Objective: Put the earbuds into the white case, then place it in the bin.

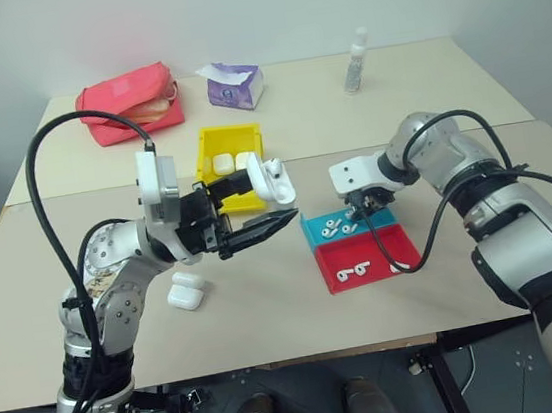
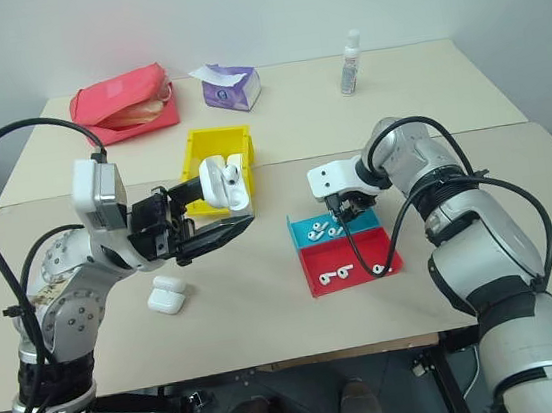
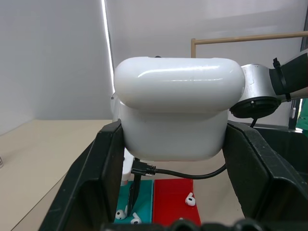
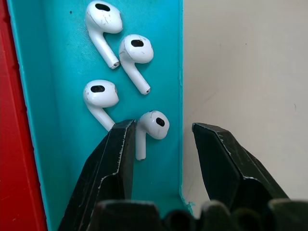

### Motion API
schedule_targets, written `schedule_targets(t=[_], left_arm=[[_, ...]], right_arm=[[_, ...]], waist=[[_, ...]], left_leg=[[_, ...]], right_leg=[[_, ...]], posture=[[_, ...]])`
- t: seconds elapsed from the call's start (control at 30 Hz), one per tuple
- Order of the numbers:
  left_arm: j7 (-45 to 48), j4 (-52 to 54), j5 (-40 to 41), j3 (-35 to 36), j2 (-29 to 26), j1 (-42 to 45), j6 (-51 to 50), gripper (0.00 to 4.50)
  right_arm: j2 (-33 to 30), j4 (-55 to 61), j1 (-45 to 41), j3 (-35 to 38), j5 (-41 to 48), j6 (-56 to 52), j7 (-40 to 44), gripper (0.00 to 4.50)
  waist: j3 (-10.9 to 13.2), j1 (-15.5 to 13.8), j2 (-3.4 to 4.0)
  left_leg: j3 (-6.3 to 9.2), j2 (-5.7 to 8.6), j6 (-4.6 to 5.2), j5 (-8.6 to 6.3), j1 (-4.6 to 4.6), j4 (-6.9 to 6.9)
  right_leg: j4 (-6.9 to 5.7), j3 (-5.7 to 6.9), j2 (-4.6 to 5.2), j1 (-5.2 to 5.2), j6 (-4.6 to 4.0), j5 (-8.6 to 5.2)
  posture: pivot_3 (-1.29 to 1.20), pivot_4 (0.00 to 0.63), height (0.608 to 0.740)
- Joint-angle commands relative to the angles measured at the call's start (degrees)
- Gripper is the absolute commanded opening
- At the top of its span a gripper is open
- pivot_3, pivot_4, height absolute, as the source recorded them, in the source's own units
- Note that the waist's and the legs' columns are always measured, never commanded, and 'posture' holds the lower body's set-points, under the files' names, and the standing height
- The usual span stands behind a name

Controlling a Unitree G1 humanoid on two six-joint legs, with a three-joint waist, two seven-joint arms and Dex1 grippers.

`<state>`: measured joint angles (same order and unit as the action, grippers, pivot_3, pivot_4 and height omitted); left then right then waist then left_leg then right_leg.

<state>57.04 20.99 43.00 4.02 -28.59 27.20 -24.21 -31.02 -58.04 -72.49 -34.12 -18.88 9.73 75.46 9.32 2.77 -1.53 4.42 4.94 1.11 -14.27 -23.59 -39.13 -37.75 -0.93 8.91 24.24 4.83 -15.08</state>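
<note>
My left gripper (image 1: 273, 202) is shut on a white case (image 1: 275, 181), held above the table with its lid flipped open; in the left wrist view the case (image 3: 175, 110) sits between both black fingers. My right gripper (image 4: 163, 127) points down into the blue half of the tray (image 1: 316, 224), open. One earbud (image 4: 151, 127) lies between its jaws, one finger (image 4: 115, 159) inside the tray and the other outside the wall. Three more earbuds (image 4: 103, 21) lie beside it. The yellow bin (image 1: 230, 132) stands behind the held case with two cases (image 1: 220, 161) inside.
Two more white cases (image 1: 185, 288) lie on the table under my left arm. The tray's red half (image 1: 381, 244) holds a few earbuds (image 1: 355, 271). At the back stand a red pouch (image 1: 130, 103), a purple tissue pack (image 1: 234, 84) and a small bottle (image 1: 357, 60).
</note>
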Motion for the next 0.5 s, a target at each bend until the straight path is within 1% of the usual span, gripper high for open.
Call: schedule_targets(t=[0.03,0.3,0.43,0.47,0.5], left_arm=[[-0.5,2.5,1.5,1.2,-0.6,0.1,0.2,2.77],[-1.0,2.8,1.6,1.3,-0.7,-0.1,0.2,2.77],[-1.0,2.8,1.6,1.3,-0.7,-0.4,0.3,2.77],[-1.0,2.8,1.6,1.3,-0.7,-0.5,0.3,2.77],[-1.0,2.8,1.7,1.3,-0.7,-0.6,0.3,2.77]], right_arm=[[0.1,-0.7,-1.4,1.8,-0.7,1.3,-0.1,2.31],[1.0,-1.8,-1.4,3.0,-1.7,1.2,0.5,2.31],[1.2,-1.9,-1.1,3.2,-2.2,1.4,0.7,1.55],[1.3,-1.9,-1.0,3.2,-2.4,1.3,0.8,1.15],[1.4,-1.9,-0.8,3.2,-2.5,1.1,0.8,0.85]], waist=[[0.0,0.0,0.00],[0.0,0.0,0.01],[0.0,0.0,0.01],[0.0,0.0,0.01],[0.0,0.0,0.01]], left_leg=[[0.00,0.00,-0.01,0.00,0.00,0.00],[0.00,0.00,-0.01,0.00,0.00,0.01],[0.00,0.00,-0.01,0.01,0.01,0.00],[0.00,0.00,-0.01,0.01,0.01,0.00],[0.00,0.00,-0.01,0.01,0.01,0.01]], right_leg=[[0.00,0.00,0.00,0.01,0.00,0.00],[-0.04,0.00,-0.01,0.01,0.00,0.00],[-0.06,0.00,-0.01,0.00,0.00,0.00],[-0.06,0.00,-0.01,0.00,0.00,0.00],[-0.06,-0.01,-0.01,0.01,0.00,0.00]], posture=[[0.00,0.150,0.740],[0.00,0.150,0.740],[0.00,0.150,0.740],[0.00,0.150,0.740],[0.00,0.150,0.740]])
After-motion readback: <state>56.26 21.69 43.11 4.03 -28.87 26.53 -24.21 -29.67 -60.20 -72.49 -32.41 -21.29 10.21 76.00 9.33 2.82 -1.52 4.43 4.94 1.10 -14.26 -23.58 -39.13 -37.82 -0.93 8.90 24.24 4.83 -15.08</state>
